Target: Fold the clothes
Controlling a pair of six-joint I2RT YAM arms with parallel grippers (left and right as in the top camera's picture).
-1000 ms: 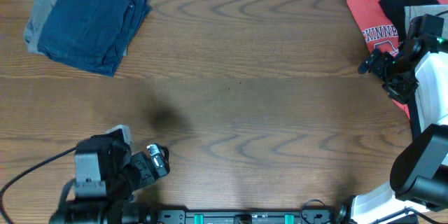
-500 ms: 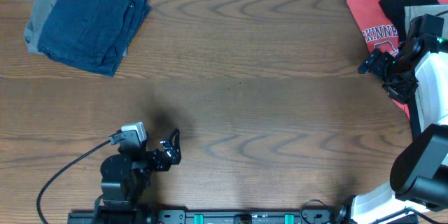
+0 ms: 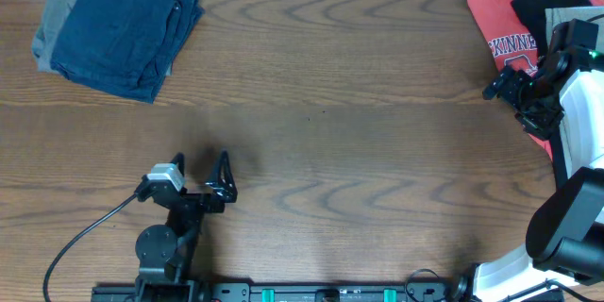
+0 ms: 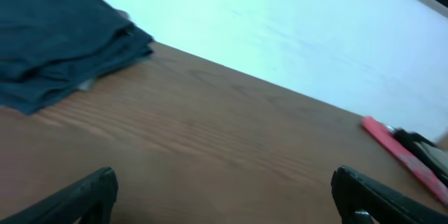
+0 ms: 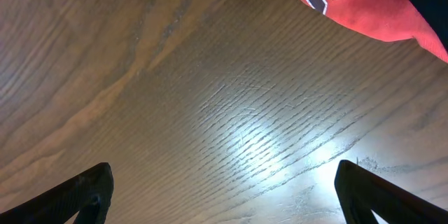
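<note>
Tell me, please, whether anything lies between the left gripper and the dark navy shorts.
Nothing visible does. The left gripper, open and empty, faces the navy shorts in the far left corner, and only the wooden table surface shows between them.

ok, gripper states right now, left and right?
Left gripper: open, holding nothing.
Right gripper: open, holding nothing.

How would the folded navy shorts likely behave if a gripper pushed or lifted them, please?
The navy shorts look soft and layered, so a push would probably bunch them. Lifted by one edge, the folds would likely fall open.
</note>
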